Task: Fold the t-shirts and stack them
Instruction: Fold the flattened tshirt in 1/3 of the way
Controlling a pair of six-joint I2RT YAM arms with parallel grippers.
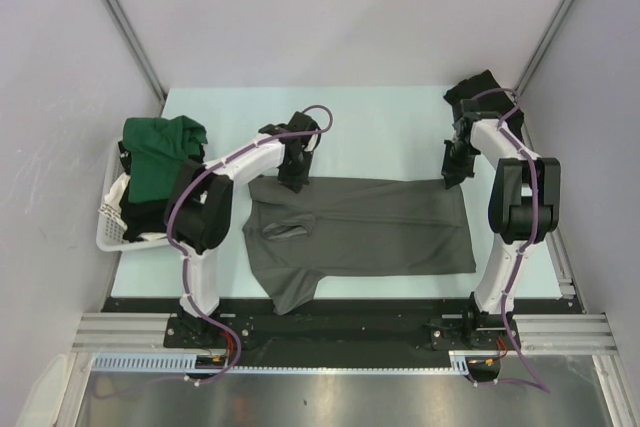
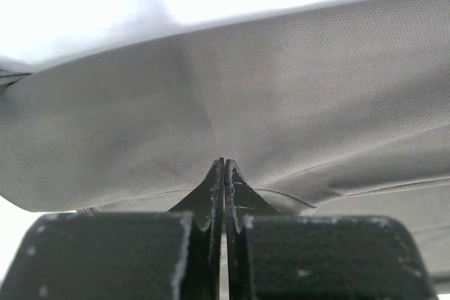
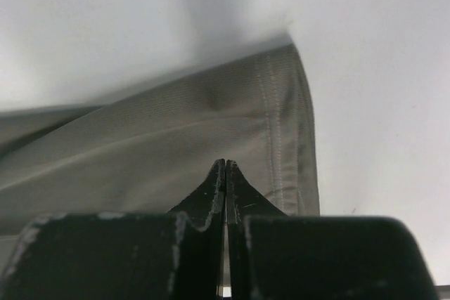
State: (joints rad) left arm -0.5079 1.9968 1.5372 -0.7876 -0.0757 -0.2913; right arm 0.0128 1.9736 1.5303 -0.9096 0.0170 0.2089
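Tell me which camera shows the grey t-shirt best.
Top external: the whole grey t-shirt lies spread on the table, one sleeve visible toward the near edge. Left wrist shows only a creased stretch of fabric at the left gripper; right wrist only a hemmed corner at the right gripper.

Shows plain dark charcoal across the charcoal grey t-shirt (image 1: 370, 232), with no print. Reads lighter up close in the left wrist view, with a fine woven grain, and faintly olive in the right wrist view, with pale hem stitching. Puts solid dark green on the green t-shirt (image 1: 160, 152) and plain black on the black t-shirt (image 1: 478, 89). Renders the slatted basket (image 1: 108, 232) white and the table (image 1: 380, 127) pale mint. Colours the left gripper (image 2: 224, 168) and right gripper (image 3: 225, 168) black with whitish scuffs. Mixes white links and black joints on the left arm (image 1: 200, 282) and right arm (image 1: 497, 277), under purple cables (image 1: 320, 112).
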